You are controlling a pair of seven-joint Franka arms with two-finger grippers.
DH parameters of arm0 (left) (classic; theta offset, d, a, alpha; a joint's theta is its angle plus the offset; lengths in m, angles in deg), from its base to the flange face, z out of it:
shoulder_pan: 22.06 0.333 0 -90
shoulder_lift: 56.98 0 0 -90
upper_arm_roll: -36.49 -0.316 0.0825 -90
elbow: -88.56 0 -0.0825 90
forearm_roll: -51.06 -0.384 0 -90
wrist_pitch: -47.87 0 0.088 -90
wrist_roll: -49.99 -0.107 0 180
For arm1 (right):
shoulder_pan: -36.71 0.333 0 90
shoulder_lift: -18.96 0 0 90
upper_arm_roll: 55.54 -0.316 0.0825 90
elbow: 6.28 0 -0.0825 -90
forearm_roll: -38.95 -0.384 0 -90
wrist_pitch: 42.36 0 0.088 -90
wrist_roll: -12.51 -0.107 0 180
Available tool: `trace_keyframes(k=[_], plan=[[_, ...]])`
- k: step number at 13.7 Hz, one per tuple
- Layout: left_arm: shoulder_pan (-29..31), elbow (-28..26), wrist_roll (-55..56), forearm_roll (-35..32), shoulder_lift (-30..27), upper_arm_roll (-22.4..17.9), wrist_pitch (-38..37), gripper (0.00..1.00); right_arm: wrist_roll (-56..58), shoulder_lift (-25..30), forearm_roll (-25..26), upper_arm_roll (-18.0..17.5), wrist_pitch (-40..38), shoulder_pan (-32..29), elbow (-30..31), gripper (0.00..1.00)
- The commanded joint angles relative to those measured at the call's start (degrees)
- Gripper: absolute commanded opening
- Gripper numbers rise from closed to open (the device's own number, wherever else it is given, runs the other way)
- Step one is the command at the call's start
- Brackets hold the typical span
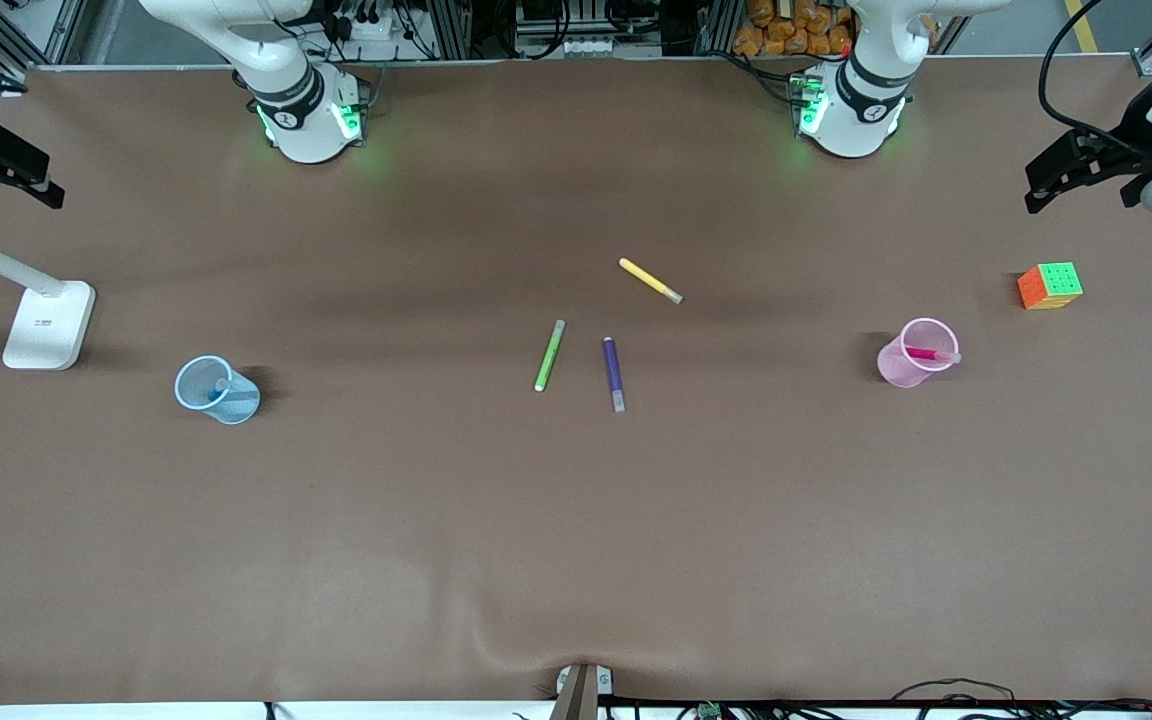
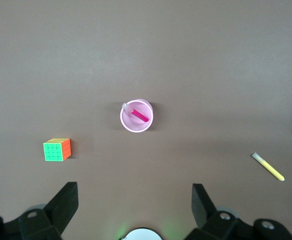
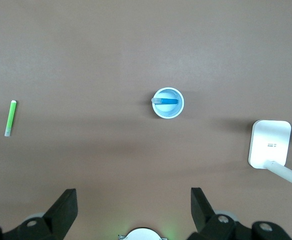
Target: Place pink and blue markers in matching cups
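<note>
The pink marker leans inside the upright pale pink cup toward the left arm's end of the table; from above, the marker rests against the cup's rim. The blue marker stands in the light blue cup toward the right arm's end, and shows as marker in cup. My left gripper hangs high over the table near the pink cup, open and empty. My right gripper hangs high near the blue cup, open and empty.
A lime-green marker, a purple marker and a yellow marker lie flat mid-table. A colour cube sits beside the pink cup. A white lamp base stands beside the blue cup.
</note>
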Motion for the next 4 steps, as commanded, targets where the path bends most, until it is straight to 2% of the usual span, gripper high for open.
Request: trace_keyframes(k=[1, 4], plan=[[0.09, 2.26, -0.82, 1.16, 1.05, -0.2, -1.43, 1.0, 0.86, -0.6, 1.01, 0.49, -0.41, 0.39, -1.04, 1.0], [1.49, 3.05, -0.9, 1.16, 0.97, -0.2, -3.1, 1.0, 0.59, -0.6, 1.01, 0.49, -0.41, 0.48, -0.95, 1.0]])
